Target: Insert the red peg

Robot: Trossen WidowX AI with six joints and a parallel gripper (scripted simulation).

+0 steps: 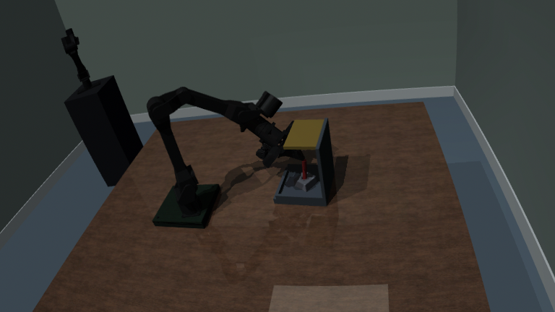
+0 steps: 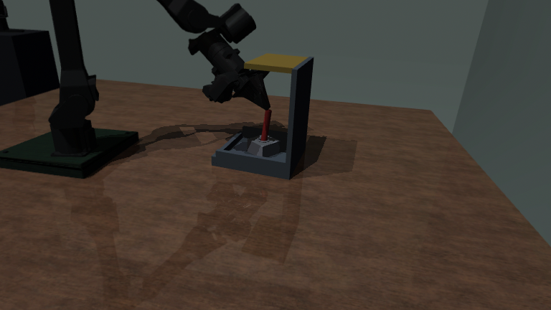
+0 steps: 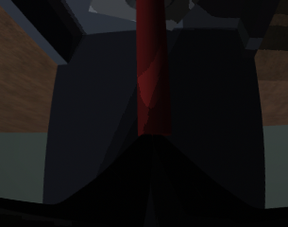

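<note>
The red peg stands with its lower end in the hole of the grey block. A long part of it sticks up, leaning slightly to the right in the exterior view. The hidden lower end does not show how deep it sits. My gripper is shut with nothing between its fingers. Its tips are right at the peg's top end, below the yellow roof. I cannot tell whether they touch the peg.
The box has low side walls and a tall back wall behind the peg. My wrist comes in through the open front, close to the roof's front edge. A second small arm stands on a dark pedestal behind the table.
</note>
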